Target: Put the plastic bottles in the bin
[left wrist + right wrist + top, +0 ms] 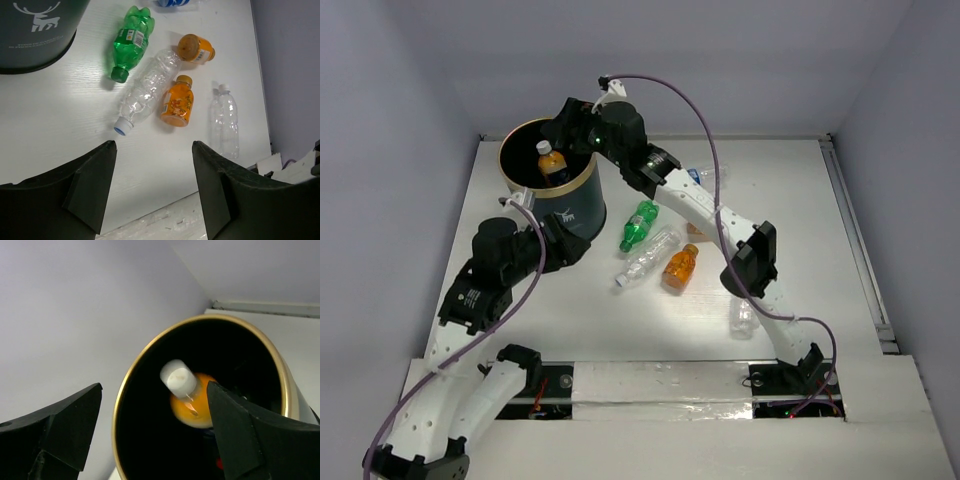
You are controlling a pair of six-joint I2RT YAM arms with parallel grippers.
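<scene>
White table (pixel 800 200) holds the bin (pixel 582 210) — an orange bottle (pixel 552 163) inside. Right gripper (pixel 154 390) gapes wide above it, empty; left gripper (pixel 153 145) parted, empty.

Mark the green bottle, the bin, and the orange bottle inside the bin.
green bottle (pixel 131 42): left wrist view, on its labelled body.
bin (pixel 582 208): top external view, on its outer wall.
orange bottle (pixel 192 410): right wrist view, on its orange body.

Bin (pixel 578 212) far left on counter (pixel 800 200); one bottle (pixel 552 163) inside it. Loose bottles (pixel 650 255) lie right of bin.
</scene>
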